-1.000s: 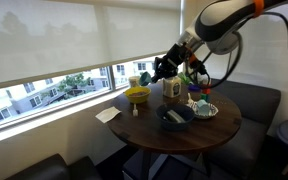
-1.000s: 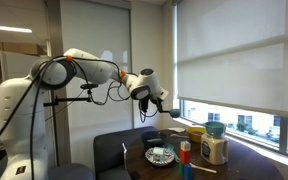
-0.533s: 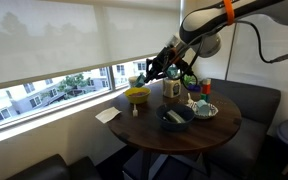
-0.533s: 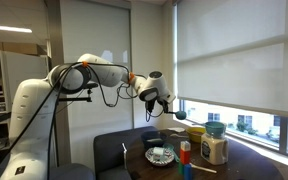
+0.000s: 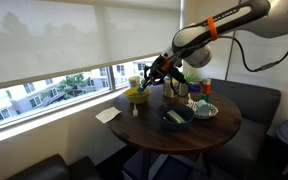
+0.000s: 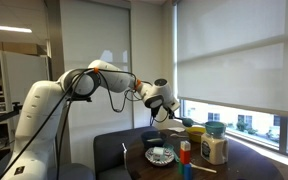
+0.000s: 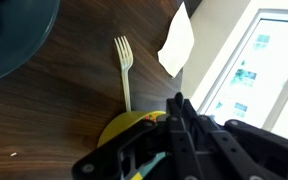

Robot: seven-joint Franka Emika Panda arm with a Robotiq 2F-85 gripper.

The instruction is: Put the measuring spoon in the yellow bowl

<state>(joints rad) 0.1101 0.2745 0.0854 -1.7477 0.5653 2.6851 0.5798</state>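
Wrist view, left to right: the dark bowl fills the top left corner. A pale fork lies on the bare wood of the bench, tines pointing away from me. Its handle end reaches the yellow bowl; I cannot tell if they touch. The bowl is half hidden under my pincer. My fingers sit close together, clenched on the measuring spoon. Only a pale teal sliver of it shows, low beside the fingers, over the yellow bowl. A white napkin lies right of the fork at the bench's window edge, with the window beyond.

In an exterior view, left to right: napkin at the bench edge nearest the window, then the yellow bowl close to that same edge. My pincer hangs just above it. The dark bowl is nearer the middle, and a patterned plate with a pale blue object on it sits toward the right edge. The spoon is a small teal piece at my fingertips here.

In an exterior view from the other side: plate, then my pincer above the yellow bowl, then a jar with a teal lid.
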